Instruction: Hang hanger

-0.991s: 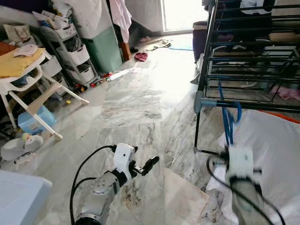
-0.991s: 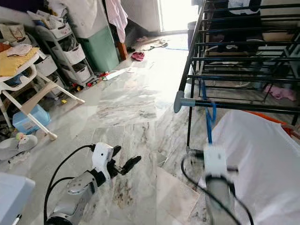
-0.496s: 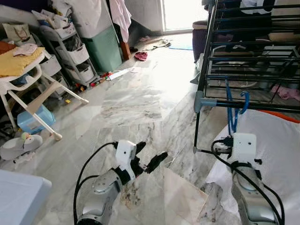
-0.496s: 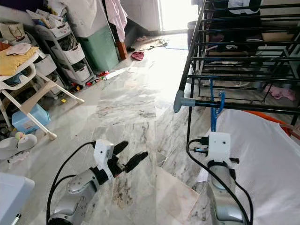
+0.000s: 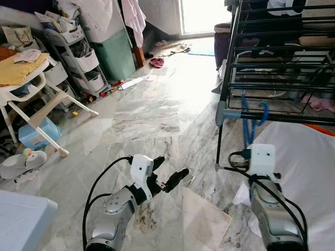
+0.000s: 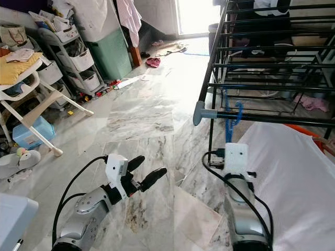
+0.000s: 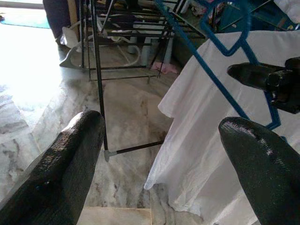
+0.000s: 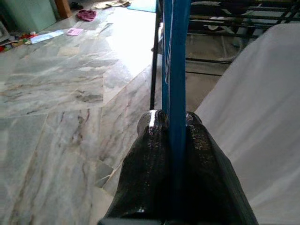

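- Right gripper [image 8: 174,140]: clenched on the blue hanger [image 5: 250,121], held upright just beside the black drying rack's [image 5: 272,52] corner rail.
- Left gripper [image 5: 168,175]: fingers spread, grasping nothing, above the marble floor [image 5: 152,110].

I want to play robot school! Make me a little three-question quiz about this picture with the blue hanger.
1. True or false: the right end effector is shut on the blue hanger.
2. What does the hanger's hook sit next to?
A. the black drying rack
B. the white high chair
C. the green bin
3. Fill in: the left end effector is ____ and holds nothing.

Key: 1. True. 2. A; the hook is level with the rack's lowest front bar, though whether it is over the bar cannot be told. 3. Open; it hovers over the marble floor.
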Available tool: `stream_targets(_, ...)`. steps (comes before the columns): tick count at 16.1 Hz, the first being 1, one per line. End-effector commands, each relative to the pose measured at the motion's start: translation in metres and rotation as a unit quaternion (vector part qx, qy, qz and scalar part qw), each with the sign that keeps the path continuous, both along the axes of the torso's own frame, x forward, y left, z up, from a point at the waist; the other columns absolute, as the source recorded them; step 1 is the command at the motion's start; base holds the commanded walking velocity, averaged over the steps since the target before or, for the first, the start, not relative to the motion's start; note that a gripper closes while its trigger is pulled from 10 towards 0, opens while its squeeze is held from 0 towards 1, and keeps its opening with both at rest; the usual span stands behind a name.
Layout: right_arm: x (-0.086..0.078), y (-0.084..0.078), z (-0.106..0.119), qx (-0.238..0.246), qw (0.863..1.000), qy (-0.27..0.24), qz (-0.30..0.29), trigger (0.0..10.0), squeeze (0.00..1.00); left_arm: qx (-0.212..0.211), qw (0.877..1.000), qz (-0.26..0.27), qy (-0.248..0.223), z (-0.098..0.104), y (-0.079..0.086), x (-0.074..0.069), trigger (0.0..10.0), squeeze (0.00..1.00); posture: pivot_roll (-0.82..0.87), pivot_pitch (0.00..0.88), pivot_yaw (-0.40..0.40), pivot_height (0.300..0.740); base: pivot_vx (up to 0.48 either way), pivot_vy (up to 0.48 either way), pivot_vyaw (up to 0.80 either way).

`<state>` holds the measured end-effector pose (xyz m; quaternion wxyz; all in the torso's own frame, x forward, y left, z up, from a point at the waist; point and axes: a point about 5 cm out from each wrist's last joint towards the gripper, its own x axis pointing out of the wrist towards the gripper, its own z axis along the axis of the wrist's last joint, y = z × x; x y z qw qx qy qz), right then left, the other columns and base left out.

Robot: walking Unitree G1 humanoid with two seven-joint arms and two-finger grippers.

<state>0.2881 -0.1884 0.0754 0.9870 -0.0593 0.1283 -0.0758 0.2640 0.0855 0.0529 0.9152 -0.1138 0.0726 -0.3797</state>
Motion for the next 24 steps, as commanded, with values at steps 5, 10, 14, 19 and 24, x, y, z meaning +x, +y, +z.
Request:
stream_targets(5, 0.007, 0.016, -0.007, 0.011, 0.999, 0.038, 0.025, 10.0, 0.0, 0.009, 1.0, 0.004, 0.001, 0.001, 0.003, -0.002, 10.0, 0.0, -0.25, 0.005, 0.158, 0.74, 0.0, 0.0, 0.0)
stream_targets(10, 0.004, 0.005, -0.015, 0.016, 0.998, 0.067, 0.002, 10.0, 0.0, 0.011, 1.0, 0.002, 0.001, 0.002, 0.002, -0.003, 10.0, 0.0, -0.26, 0.006, 0.161, 0.74, 0.0, 0.0, 0.0)
stream_targets(14, 0.002, -0.001, -0.022, 0.022, 0.996, 0.088, -0.017, 10.0, 0.0, 0.016, 1.0, -0.001, 0.002, 0.002, 0.002, -0.002, 10.0, 0.0, -0.25, 0.005, 0.162, 0.74, 0.0, 0.0, 0.0)
stream_targets(19, 0.008, -0.002, -0.011, 0.061, 0.995, 0.074, -0.037, 10.0, 0.0, 0.022, 1.0, -0.002, 0.002, 0.002, 0.003, -0.003, 10.0, 0.0, -0.25, 0.001, 0.165, 0.74, 0.0, 0.0, 0.0)
stream_targets(24, -0.009, 0.002, -0.026, 0.117, 0.982, 0.131, -0.074, 10.0, 0.0, 0.029, 1.0, -0.004, 0.004, 0.0, 0.003, -0.004, 10.0, 0.0, -0.25, 0.002, 0.162, 0.74, 0.0, 0.0, 0.0)
